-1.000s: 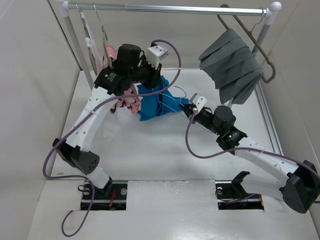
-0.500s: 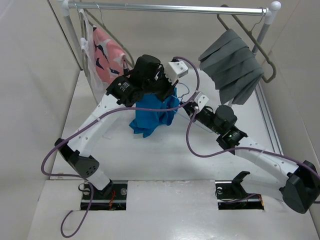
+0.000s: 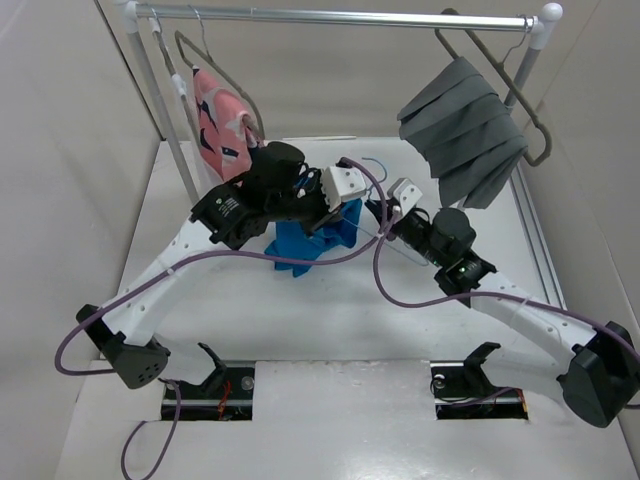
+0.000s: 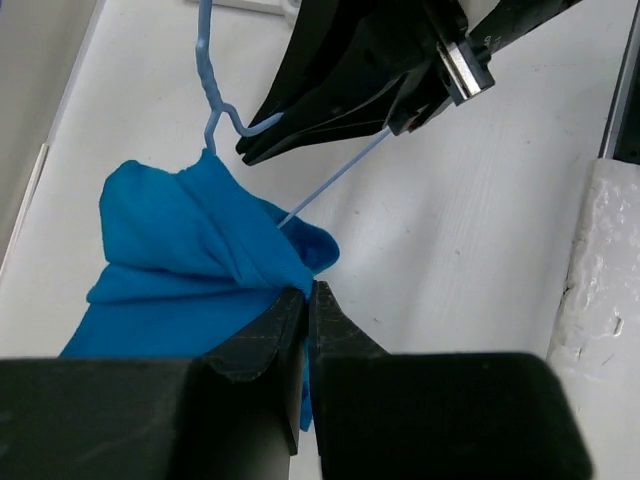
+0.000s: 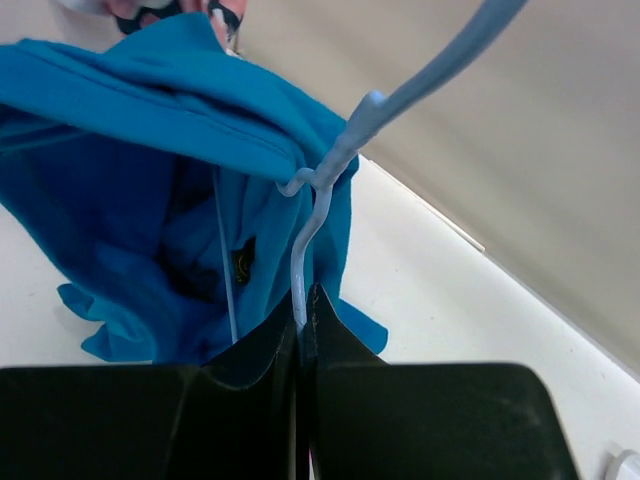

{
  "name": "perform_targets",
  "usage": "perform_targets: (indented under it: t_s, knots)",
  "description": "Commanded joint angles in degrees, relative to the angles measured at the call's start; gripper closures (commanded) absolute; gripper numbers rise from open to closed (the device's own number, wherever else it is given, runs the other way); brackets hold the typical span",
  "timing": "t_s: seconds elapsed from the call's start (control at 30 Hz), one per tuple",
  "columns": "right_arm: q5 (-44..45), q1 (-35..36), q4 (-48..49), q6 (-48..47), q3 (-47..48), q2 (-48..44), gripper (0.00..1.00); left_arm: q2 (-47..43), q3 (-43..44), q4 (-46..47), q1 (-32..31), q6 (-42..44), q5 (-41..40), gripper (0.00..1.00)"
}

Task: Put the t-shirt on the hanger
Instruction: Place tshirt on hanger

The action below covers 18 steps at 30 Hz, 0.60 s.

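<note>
Bunching in soft, crumpled folds near the middle of the white table [image 3: 300, 320], the bright blue cotton t-shirt [image 3: 305, 240] has the thin light-blue wire hanger [image 4: 215, 95] threaded into it. The hanger's twisted neck juts out at the shirt's 12 o'clock in the left wrist view. The left gripper [image 4: 308, 295] is pinched tight on a fold of the cloth, and the right gripper [image 5: 303, 300] is clamped on the hanger's wire. A pink patterned garment [image 3: 222, 125] hangs at the shirt's 10 o'clock and a pleated grey cloth [image 3: 462, 130] at its 2 o'clock.
</note>
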Motion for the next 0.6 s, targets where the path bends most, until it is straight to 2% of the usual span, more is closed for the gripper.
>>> perform_targets:
  t_s: [0.0,0.03,0.07,0.1,0.13,0.2,0.33,0.37,0.43,0.57]
  knots:
    - [2.08,-0.90,5.97,0.99,0.97,-0.07,1.00,-1.19,-0.93,0.51,-0.45,1.56,3.51,1.00]
    - [0.51,-0.90,5.97,-0.59,1.50,-0.07,1.00,-1.18,-1.45,0.51,-0.45,1.56,3.51,0.92]
    - [-0.46,-0.90,5.97,-0.60,1.50,-0.07,1.00,-1.18,-1.45,0.51,-0.45,1.56,3.51,0.92]
    - [-1.43,-0.90,5.97,-2.60,1.50,-0.07,1.00,-0.48,-1.45,1.03,-0.45,1.56,3.51,0.72]
    - [-4.05,-0.90,5.97,-3.58,1.50,-0.07,1.00,-0.48,-0.67,1.04,-0.45,1.56,1.68,0.65]
    - [-5.91,-0.90,5.97,-4.99,0.20,-0.59,1.00,0.05,0.39,2.70,-0.45,2.34,-1.22,0.58]
    - [-8.12,-0.90,10.10,-5.00,-3.06,-1.30,1.00,-2.05,1.27,6.29,0.78,6.91,-10.01,0.52]
    - [-8.90,-0.90,10.63,-5.00,-3.85,-1.30,1.00,-2.84,1.27,7.18,2.09,8.14,-10.89,0.46]
    - [-9.52,-0.90,11.15,-5.52,-3.86,-1.30,1.00,-5.64,-1.26,9.37,2.63,14.69,-12.21,0.37]
    - [-10.84,-0.90,11.69,-6.14,-4.39,0.71,1.00,-9.35,-12.51,20.17,2.63,26.13,-14.50,0.20]
